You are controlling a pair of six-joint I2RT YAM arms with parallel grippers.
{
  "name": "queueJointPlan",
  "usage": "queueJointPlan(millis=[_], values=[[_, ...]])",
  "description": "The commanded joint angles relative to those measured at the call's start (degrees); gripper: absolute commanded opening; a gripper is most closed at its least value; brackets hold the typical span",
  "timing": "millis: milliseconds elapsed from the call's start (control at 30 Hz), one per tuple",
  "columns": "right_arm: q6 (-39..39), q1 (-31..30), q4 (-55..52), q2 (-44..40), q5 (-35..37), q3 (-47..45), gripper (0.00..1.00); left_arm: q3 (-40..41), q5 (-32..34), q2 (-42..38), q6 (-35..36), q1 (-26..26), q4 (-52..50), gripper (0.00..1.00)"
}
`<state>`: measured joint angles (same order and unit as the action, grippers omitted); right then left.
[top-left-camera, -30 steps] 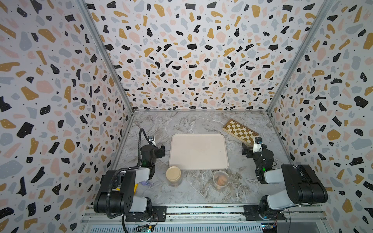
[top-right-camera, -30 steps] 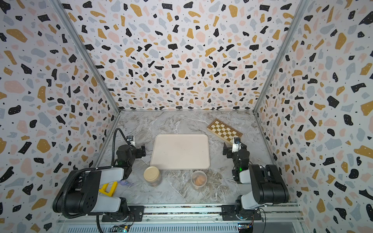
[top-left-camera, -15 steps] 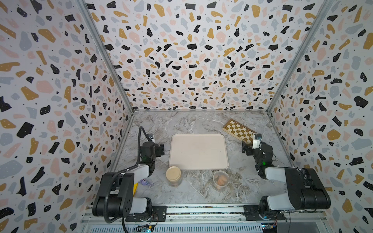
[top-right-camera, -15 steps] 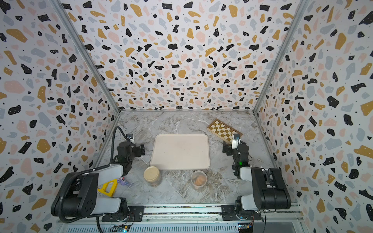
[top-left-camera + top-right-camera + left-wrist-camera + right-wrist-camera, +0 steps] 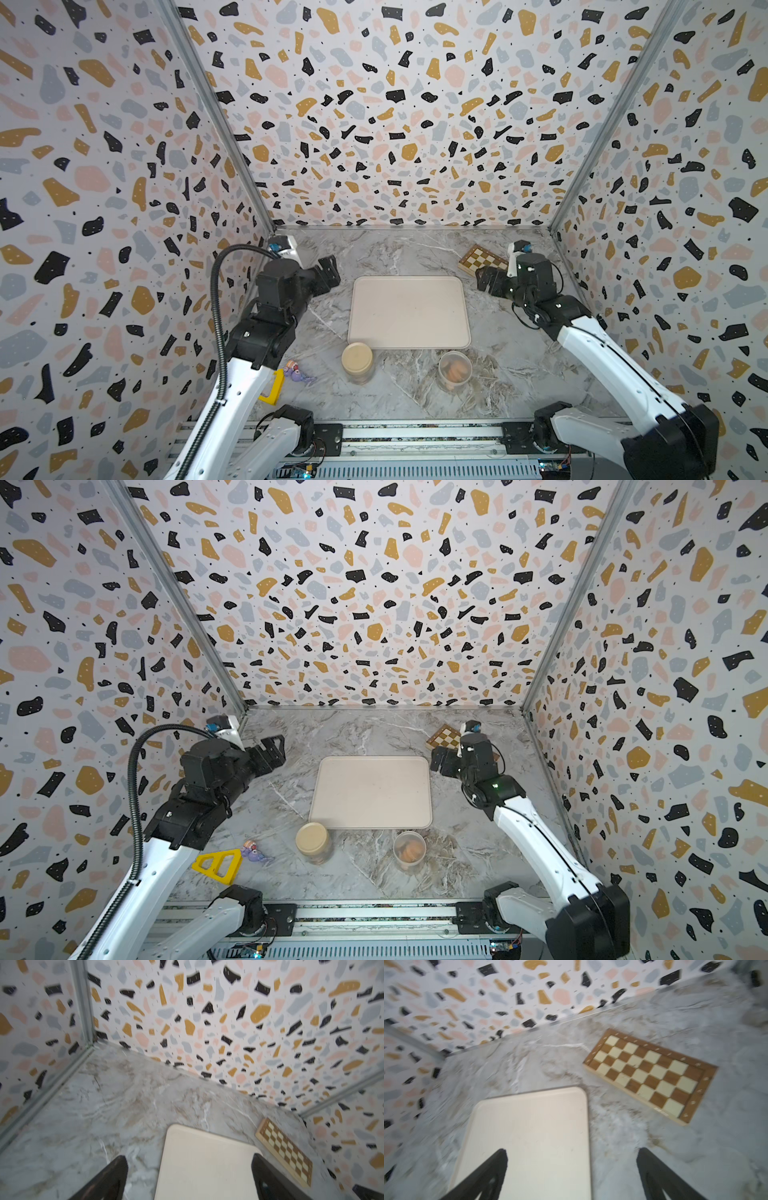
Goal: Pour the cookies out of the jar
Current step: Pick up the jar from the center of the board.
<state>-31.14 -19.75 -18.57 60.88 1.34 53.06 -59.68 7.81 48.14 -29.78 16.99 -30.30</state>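
Both arms have been raised and reached back beside the tray (image 5: 409, 311). The left gripper (image 5: 330, 272) and the right gripper (image 5: 486, 280) are held wide (nothing between). The cookies (image 5: 454, 369) are seen inside the open jar (image 5: 451, 384), just in front of the tray.

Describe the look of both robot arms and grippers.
Both have white tubular links and black joints. The left arm carries a black ribbed cable hose; the right arm shows a small green light. The left gripper and right gripper are black and tapered.
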Motion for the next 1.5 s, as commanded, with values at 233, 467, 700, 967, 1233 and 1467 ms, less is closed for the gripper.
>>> queueJointPlan(millis=[233, 467, 700, 967, 1233, 1467], values=[[-12.3, -26.0, -18.0, -2.9, 21.6, -3.5, 0.99, 6.0, -11.1, -9.7, -2.5, 3.3, -22.5, 0.91], [-18.2, -35.9, -27.0, 4.1, 17.3, -2.6, 0.94, 8.0, -11.4, -11.4, -3.2, 3.3, -20.4, 0.93], [-20.4, -44.2, -29.5, 5.4, 16.5, -0.1, 0.99, 11.0, -15.8, -11.5, -5.3, 3.3, -19.5, 0.93], [-18.9, -44.9, -25.8, 4.3, 13.1, -2.2, 0.99, 11.5, -20.4, -10.7, -6.3, 3.3, -18.4, 0.92], [-19.4, -46.3, -25.4, 7.3, 12.7, -3.5, 0.99, 12.6, -21.1, -10.9, -7.5, 3.3, -17.4, 0.93], [-19.5, -46.3, -24.1, 8.8, 12.2, -5.0, 0.99, 13.3, -21.6, -11.2, -8.8, 3.3, -16.7, 0.94]])
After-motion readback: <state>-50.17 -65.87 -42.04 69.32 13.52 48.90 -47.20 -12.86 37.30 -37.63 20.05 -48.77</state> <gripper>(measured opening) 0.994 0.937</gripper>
